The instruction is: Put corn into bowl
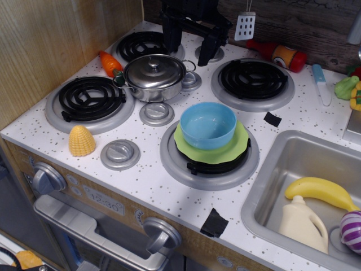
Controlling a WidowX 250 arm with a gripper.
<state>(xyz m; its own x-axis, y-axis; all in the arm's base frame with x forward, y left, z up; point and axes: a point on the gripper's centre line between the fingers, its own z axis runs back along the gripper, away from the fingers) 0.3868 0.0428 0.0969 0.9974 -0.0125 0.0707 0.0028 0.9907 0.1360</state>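
Note:
The corn is a stubby yellow cob standing on the speckled white counter at the front left, beside the front left burner. The light blue bowl sits upright and empty on a lime-green plate on the front right burner. My gripper is black and hangs at the back of the stove between the two rear burners, far from the corn and behind the pot. Its two fingers stand apart with nothing between them.
A shiny steel lidded pot stands mid-stove, an orange carrot to its left. The sink at right holds a banana, a white jug and a purple item. A ketchup bottle and knife lie back right.

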